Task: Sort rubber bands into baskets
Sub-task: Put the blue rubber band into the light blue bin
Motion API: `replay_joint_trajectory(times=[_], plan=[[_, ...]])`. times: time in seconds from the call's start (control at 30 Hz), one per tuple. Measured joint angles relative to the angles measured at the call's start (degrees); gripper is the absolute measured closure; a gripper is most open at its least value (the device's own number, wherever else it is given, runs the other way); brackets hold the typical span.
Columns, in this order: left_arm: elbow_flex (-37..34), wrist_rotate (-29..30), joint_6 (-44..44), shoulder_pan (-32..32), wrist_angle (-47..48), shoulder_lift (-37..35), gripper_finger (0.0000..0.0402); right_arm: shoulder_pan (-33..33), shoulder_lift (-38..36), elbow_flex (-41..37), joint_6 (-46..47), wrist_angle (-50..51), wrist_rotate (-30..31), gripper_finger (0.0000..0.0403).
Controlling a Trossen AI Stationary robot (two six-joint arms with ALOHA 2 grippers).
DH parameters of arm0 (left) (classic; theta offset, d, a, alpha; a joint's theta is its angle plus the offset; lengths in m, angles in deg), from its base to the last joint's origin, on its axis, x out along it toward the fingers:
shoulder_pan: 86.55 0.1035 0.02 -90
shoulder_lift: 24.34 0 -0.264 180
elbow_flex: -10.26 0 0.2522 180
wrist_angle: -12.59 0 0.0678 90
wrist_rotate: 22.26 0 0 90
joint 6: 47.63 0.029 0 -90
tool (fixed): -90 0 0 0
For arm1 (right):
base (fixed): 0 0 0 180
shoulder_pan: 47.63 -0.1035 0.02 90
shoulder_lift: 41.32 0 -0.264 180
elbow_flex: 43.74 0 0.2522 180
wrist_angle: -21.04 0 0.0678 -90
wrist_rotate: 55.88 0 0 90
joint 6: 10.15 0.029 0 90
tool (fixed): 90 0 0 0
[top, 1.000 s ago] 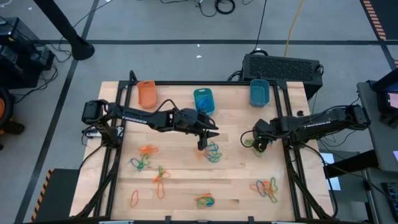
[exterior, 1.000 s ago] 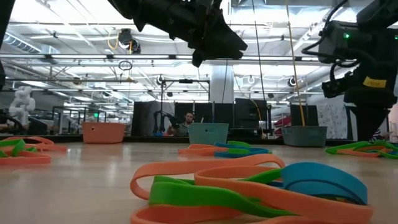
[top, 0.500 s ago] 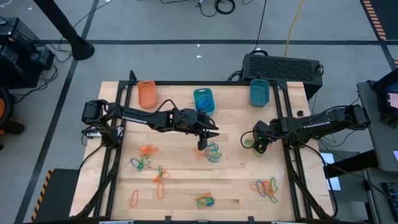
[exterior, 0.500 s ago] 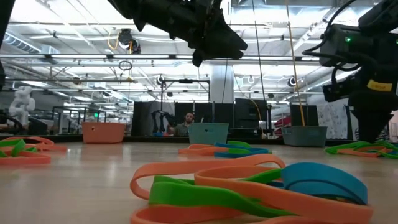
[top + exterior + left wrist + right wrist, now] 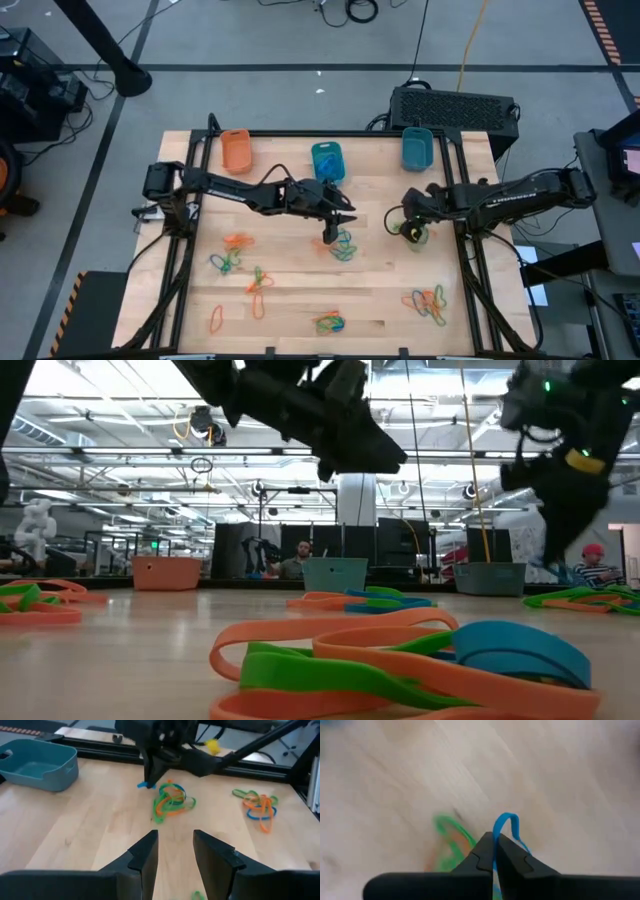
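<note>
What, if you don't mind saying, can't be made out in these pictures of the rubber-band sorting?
- High view: the right gripper covers its pile; the bands there are too small to count.
- Right wrist view: the blue band is pinched, but the green and orange bands beneath are blurred.
- Low view: the basket insides are hidden by their walls.
- Left wrist view: the teal basket is cut off by the edge.

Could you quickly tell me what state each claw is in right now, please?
Left claw: open, holding nothing, above the table.
Right claw: closed on a blue rubber band.
</note>
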Motion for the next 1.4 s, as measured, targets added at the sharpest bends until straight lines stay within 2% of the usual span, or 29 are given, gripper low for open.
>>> replay_joint_trajectory(times=[0.2, 0.3, 0.4, 0.5, 0.63, 0.93, 1.4], plan=[[0.0, -1.7, -0.4, 0.0, -9.2, 5.1, 0.0272, -3.7, -1.4, 2.1, -9.7, -13.8, 0.7, 0.0402], [0.0, -2.2, -0.4, 0.3, -12.3, 7.2, 0.0272, -5.7, -1.9, 2.1, -15.0, -21.9, -2.9, 0.0402], [0.0, -7.2, -0.4, 0.8, -18.6, 9.4, 0.0272, -7.7, -1.9, 2.1, -19.7, -29.3, -5.9, 0.0402], [0.0, -8.2, -0.4, 0.5, -21.0, 10.6, 0.0272, -9.0, -1.7, 2.1, -22.4, -34.3, -9.5, 0.0402], [0.0, -8.1, 0.9, 0.8, -20.9, 10.5, 0.0272, -10.1, -1.7, 2.1, -23.3, -36.3, -10.8, 0.0403], [0.0, -15.2, 3.6, 0.8, -22.8, 10.4, 0.0272, -10.4, -1.6, 2.1, -23.7, -37.6, -10.7, 0.0403], [0.0, -14.5, 6.1, 0.1, -23.8, 10.4, 0.0272, -10.4, -0.8, 2.1, -26.8, -44.5, -10.4, 0.0402]])
